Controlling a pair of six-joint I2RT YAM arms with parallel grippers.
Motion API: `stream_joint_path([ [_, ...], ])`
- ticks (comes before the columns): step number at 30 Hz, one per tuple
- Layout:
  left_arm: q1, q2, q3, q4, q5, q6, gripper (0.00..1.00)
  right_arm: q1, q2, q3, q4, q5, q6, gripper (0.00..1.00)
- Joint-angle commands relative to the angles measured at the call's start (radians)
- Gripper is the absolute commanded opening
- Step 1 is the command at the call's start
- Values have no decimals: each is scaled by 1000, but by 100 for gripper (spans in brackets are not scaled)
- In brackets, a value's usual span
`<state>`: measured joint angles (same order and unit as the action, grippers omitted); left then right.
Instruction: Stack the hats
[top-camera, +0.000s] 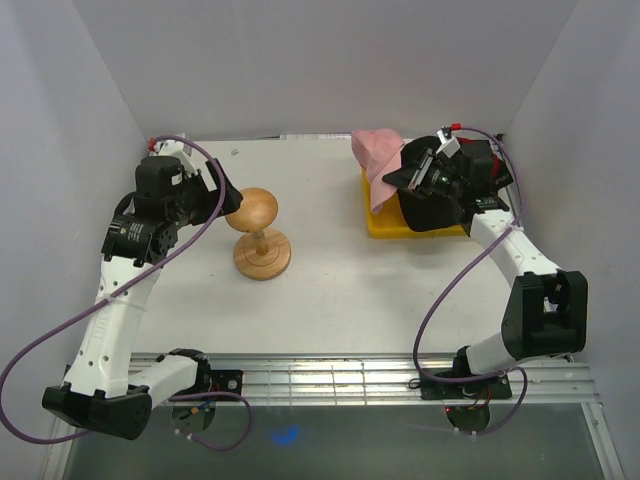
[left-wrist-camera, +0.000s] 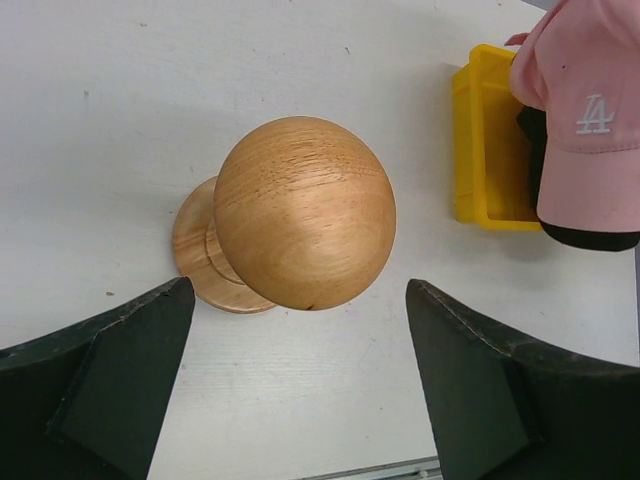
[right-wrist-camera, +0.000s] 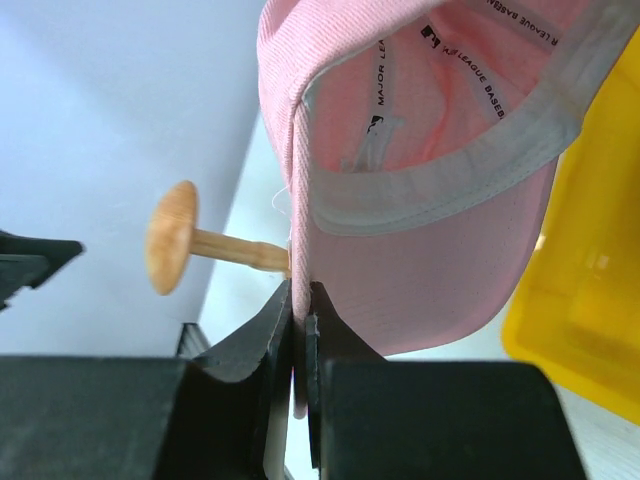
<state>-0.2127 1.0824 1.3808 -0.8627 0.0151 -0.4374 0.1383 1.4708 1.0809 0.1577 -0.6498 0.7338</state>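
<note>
A pink hat (top-camera: 378, 152) with a white logo (left-wrist-camera: 585, 120) hangs over the far left corner of the yellow tray. My right gripper (top-camera: 412, 172) is shut on the edge of this hat's fabric (right-wrist-camera: 430, 270), jaws (right-wrist-camera: 300, 295) pinched together on it with the hat's inside facing the wrist camera. A black hat (top-camera: 428, 212) lies in the tray beneath that gripper. My left gripper (left-wrist-camera: 298, 287) stands wide open and holds nothing, hovering just left of the wooden stand's round top.
The round-topped wooden stand (top-camera: 258, 215) (left-wrist-camera: 305, 225) (right-wrist-camera: 175, 235) sits mid-table, left of the yellow tray (top-camera: 378, 228) (left-wrist-camera: 475, 150) (right-wrist-camera: 590, 300). White walls close in the table on three sides. A metal rail runs along the near edge.
</note>
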Motion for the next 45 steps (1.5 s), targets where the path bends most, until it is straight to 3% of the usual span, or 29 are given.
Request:
stream_joint_path([
  [1,-5,-27,15,-10,-41,16,98,-5,-15,31,235,-99,130,8],
  [7,-4,-18,53,-13,-64,11,98,-3,28,28,489,-149,370,8],
  [10,-4,-6,113,-21,-81,-15,98,20,42,62,520,-149,417,8],
  [13,-4,34,185,-36,-75,-38,98,76,43,118,474,-131,409,8],
  [20,-4,116,394,-56,-63,-73,98,275,52,91,664,-24,587,8],
  [35,-4,143,408,-58,-82,-61,98,582,198,33,1019,205,817,8],
  [39,-4,162,455,-85,-113,-49,98,627,229,-38,1105,252,851,8],
  [45,-4,166,400,-85,-109,-54,98,647,218,-206,1204,306,874,8],
])
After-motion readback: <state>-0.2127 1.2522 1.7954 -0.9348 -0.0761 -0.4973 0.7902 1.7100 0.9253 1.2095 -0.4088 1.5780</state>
